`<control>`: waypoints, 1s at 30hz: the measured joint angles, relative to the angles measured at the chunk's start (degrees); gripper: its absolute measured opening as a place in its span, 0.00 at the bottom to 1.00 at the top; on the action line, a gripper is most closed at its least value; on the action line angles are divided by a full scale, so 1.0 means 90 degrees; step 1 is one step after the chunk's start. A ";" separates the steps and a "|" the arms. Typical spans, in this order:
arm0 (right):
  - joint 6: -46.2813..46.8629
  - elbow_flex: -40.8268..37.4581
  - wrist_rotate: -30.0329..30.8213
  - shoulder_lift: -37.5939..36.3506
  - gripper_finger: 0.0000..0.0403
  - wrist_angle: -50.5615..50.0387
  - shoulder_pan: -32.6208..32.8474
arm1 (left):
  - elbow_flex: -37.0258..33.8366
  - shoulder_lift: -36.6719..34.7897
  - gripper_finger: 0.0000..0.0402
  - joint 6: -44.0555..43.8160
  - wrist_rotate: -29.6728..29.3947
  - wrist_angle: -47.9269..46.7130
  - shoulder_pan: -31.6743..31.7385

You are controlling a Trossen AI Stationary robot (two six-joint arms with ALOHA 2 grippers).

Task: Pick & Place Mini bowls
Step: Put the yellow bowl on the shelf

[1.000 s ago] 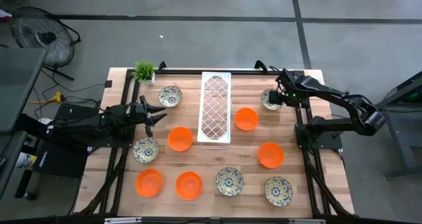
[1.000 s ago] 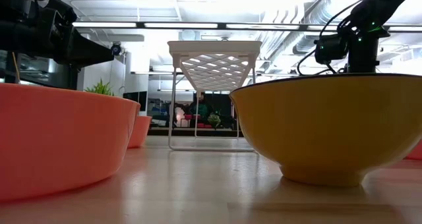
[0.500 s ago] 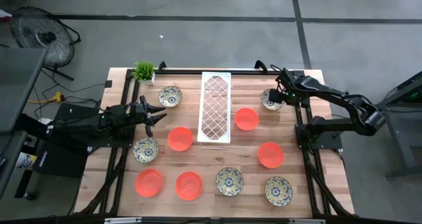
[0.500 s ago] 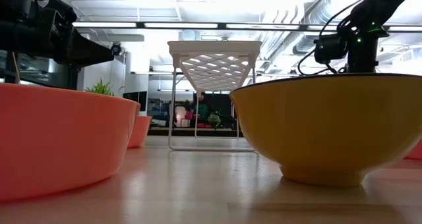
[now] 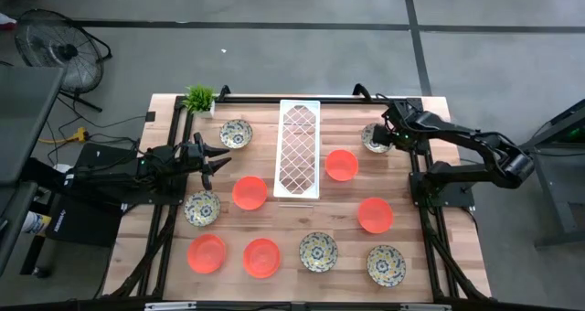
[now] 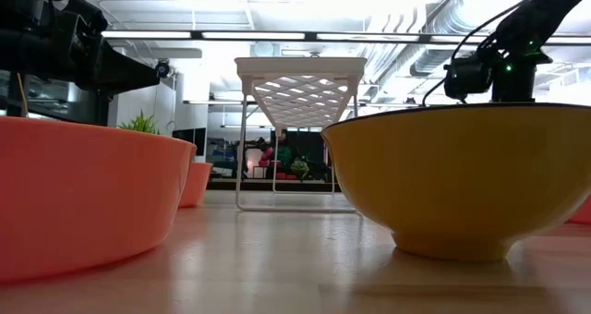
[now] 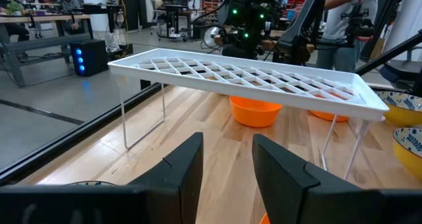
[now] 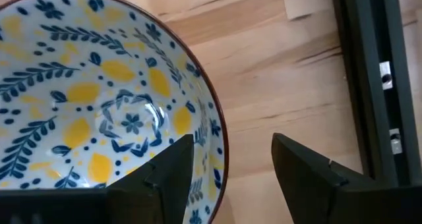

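While the high view only puts the right gripper [image 5: 382,137] over a floral bowl [image 5: 373,138], its wrist view shows released fingers [image 8: 168,178] straddling the rim — left gripper [image 5: 219,156] hovers, released too.

Grey concrete floor [image 5: 274,46], black fan [image 5: 64,50]

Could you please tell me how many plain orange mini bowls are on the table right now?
5 orange bowls: one left of the white rack, one right of it, one further right, and two side by side near the front-left edge. None appears hidden.
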 joint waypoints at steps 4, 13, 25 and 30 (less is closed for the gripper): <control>0.0000 0.0000 0.0002 0.0000 0.48 0.0089 0.0000 | 0.0002 0.0002 0.32 0.0002 -0.0001 0.0000 0.0000; 0.0025 0.0000 -0.0022 -0.0010 0.41 0.0182 0.0001 | 0.0000 0.0001 0.32 0.0001 -0.0002 0.0000 -0.0001; -0.0025 0.0000 -0.0179 -0.0012 0.17 0.0163 0.0001 | 0.0000 0.0000 0.32 0.0000 0.0000 0.0000 -0.0002; -0.0165 0.0015 -0.0242 -0.0030 0.06 0.0189 -0.0004 | 0.0001 0.0001 0.32 0.0000 -0.0001 0.0000 -0.0002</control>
